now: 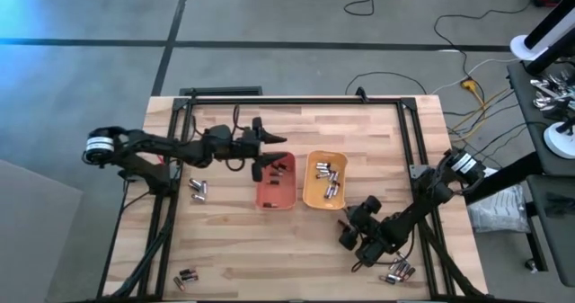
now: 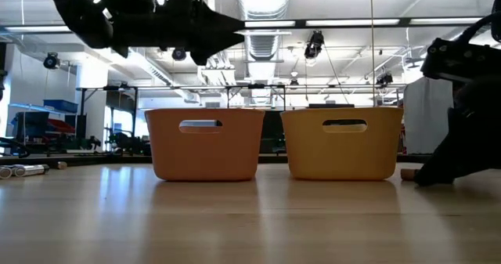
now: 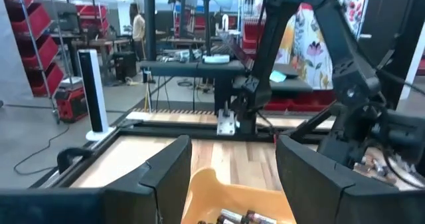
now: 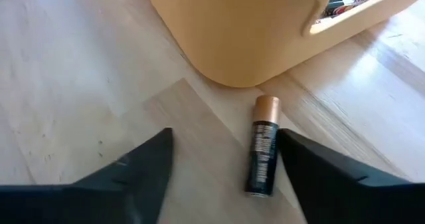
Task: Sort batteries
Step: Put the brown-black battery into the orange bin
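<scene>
On my near side, the right gripper [image 4: 219,174] sits low at the table [image 1: 234,249], fingers spread wide and holding nothing, with one dark, copper-capped battery [image 4: 261,147] lying on the wood between them, just off the rounded corner of the yellow tray [image 4: 252,31]. The right wrist and low views show me that cell; from overhead the right gripper [image 1: 352,231] hides it, and I merely see the arm reaching in from the right edge, bent down toward the tray's near corner. More loose batteries [image 1: 398,271] lie close beside that arm, another pair [image 1: 185,276] near the front left, and a few [image 1: 198,190] left of the orange tray [image 1: 275,195]. Farther in, the left gripper [image 1: 274,139] hangs above the orange tray's far end, raised well off the wood in the low view, its fingers parted and empty. Its wrist view looks down past the tray rim onto cells inside. Overhead, I count silvery batteries [image 1: 327,181] in the yellow tray and dark ones [image 1: 274,171] in the orange.
</scene>
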Tool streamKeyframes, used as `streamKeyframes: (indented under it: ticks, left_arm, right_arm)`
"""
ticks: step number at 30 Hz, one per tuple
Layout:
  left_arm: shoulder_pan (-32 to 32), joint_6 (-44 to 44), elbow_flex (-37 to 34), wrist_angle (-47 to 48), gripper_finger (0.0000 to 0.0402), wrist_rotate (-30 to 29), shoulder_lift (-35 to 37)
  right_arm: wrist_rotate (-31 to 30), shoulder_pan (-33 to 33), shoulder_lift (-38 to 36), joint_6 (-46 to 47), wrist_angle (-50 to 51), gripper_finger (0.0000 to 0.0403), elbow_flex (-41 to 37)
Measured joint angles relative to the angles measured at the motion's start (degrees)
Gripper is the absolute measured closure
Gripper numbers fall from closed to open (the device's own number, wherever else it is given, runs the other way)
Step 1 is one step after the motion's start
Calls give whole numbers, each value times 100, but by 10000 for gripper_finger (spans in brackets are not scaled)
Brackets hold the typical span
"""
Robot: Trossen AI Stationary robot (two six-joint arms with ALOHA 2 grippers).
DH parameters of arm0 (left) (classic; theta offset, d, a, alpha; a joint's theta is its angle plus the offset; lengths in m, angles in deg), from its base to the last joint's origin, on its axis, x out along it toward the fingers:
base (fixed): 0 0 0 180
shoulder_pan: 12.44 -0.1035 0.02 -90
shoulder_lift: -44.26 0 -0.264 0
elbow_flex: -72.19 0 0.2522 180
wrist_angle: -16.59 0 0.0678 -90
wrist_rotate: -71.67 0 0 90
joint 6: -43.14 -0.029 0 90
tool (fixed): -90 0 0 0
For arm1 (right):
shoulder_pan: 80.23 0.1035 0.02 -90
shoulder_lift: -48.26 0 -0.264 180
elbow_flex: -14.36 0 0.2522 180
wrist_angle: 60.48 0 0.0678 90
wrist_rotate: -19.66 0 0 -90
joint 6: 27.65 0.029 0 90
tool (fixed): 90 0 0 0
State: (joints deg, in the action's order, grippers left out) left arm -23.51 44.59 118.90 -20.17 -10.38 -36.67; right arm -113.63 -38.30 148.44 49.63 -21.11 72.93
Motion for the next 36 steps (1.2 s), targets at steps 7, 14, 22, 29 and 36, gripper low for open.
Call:
streamKeyframes:
  ticks: [7,14,22,29,36]
  left_arm:
    - [0,-84,-4,4,204,5,30]
    - [-7,-98,-7,209,204,376,123]
    - [21,-387,-9,518,204,512,171]
    - [119,-418,-9,350,204,667,162]
    - [493,-1383,-9,301,204,1108,-184]
  right_arm:
    - [161,-6,24,226,37,305,-83]
    - [817,15,30,-71,118,363,-102]
    - [2015,34,-1110,-1052,151,363,135]
    - [1614,-13,-2256,-1839,-231,363,266]
    - [326,-630,-2588,-2917,-522,363,270]
